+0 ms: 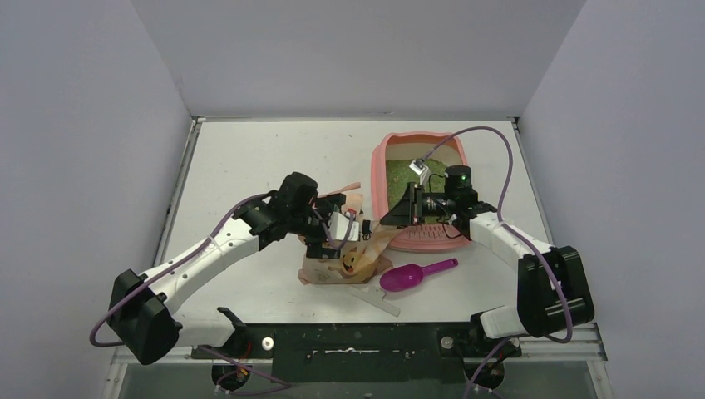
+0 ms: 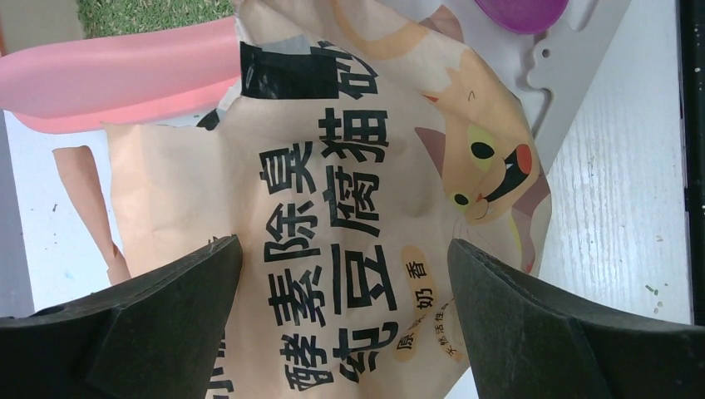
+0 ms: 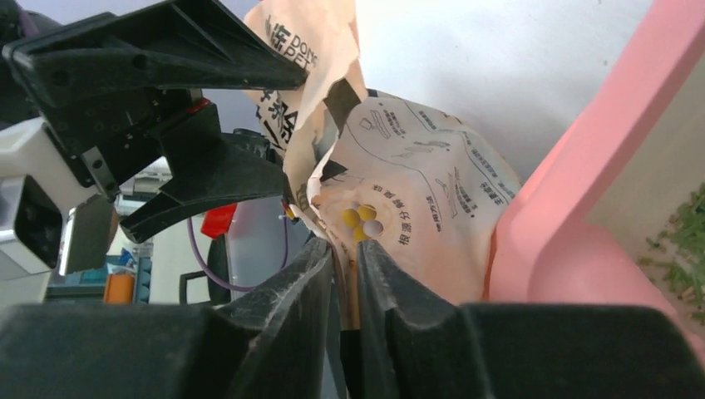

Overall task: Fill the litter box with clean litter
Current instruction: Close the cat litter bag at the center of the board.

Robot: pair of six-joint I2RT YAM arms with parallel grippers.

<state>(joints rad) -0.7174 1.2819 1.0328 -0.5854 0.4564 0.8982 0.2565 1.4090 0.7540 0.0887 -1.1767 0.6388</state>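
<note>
The pink litter box (image 1: 381,179) stands at the back right, with green litter (image 1: 406,174) bedded inside it. A tan litter bag (image 1: 353,264) printed with a cartoon cat lies crumpled just left of the box's front corner. My left gripper (image 2: 345,274) hovers open over the bag (image 2: 349,166), its black fingers wide on either side of the printed text. My right gripper (image 3: 345,249) is slightly open around a torn edge of the bag (image 3: 424,191), right beside the box's pink wall (image 3: 582,183). Litter (image 3: 686,241) shows past that wall.
A magenta scoop (image 1: 416,274) lies on the table in front of the litter box, right of the bag. A white strip (image 1: 378,301) lies near the table's front edge. Grey walls close in the table at the back and both sides.
</note>
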